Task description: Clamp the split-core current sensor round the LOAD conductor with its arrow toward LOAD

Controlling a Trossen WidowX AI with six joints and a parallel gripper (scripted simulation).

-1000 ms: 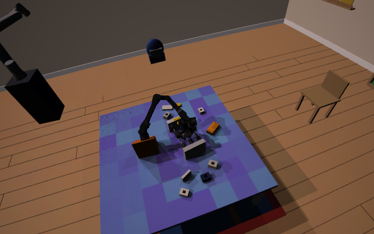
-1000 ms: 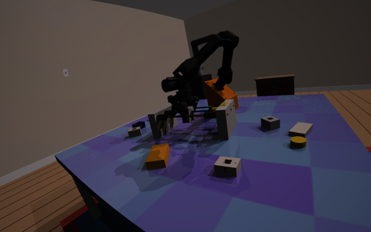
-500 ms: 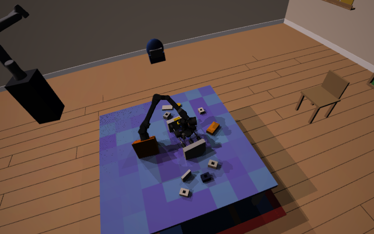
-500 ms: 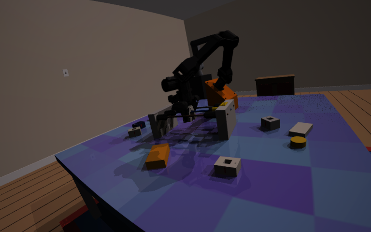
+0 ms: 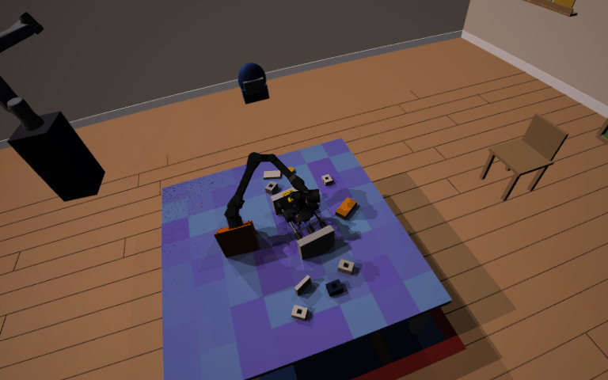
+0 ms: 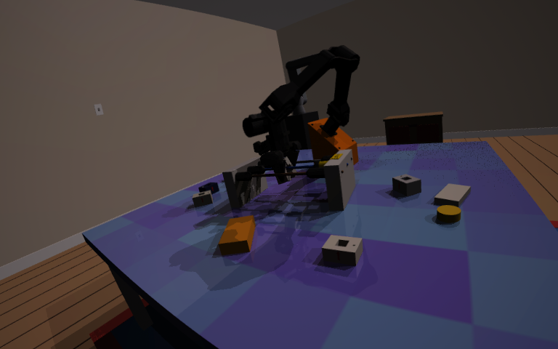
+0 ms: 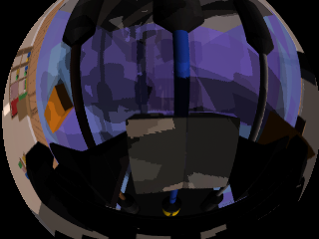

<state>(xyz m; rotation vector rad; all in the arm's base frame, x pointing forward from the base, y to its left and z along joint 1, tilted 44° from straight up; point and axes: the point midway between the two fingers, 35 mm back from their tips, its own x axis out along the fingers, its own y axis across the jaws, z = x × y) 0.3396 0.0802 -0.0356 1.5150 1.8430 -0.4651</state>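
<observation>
Spanning the sensor body from both sides, the gripper (image 5: 302, 214) (image 6: 282, 174) (image 7: 174, 131) stands wide, with its fingers open on either side of the grey current sensor (image 7: 209, 154). The sensor is located between the fingers, at the blue conductor (image 6: 302, 166) (image 7: 181, 52). In the wrist view, the conductor runs behind the sensor and reappears at its lower edge. Whether the sensor fully encircles the conductor, and whether its latch is engaged, cannot be determined. The arrow and the LOAD marker are not legible.

The conductor assembly comprises three parallel conductors, carried between a near end plate (image 5: 317, 242) (image 6: 231, 189) and a far end plate (image 5: 278, 205) (image 6: 341, 182), named as seen from above. A brown conductor (image 6: 288, 174) (image 7: 76, 82) and a grey conductor (image 7: 263, 80) flank the blue one, apart from it. A yellow label (image 5: 287, 192) (image 6: 337, 156) is on top of the far end plate.

The arm rises from an orange base (image 5: 244, 241) (image 6: 349, 148) beside the assembly. An orange block (image 5: 346, 207) (image 6: 237, 235) (image 7: 57, 107) lies on the table (image 5: 201, 331) (image 6: 411, 304) on the opposite side. A pale slab (image 5: 271, 174) (image 6: 453, 193) lies near a yellow disc (image 5: 291, 169) (image 6: 448, 213), beyond the far end plate.
</observation>
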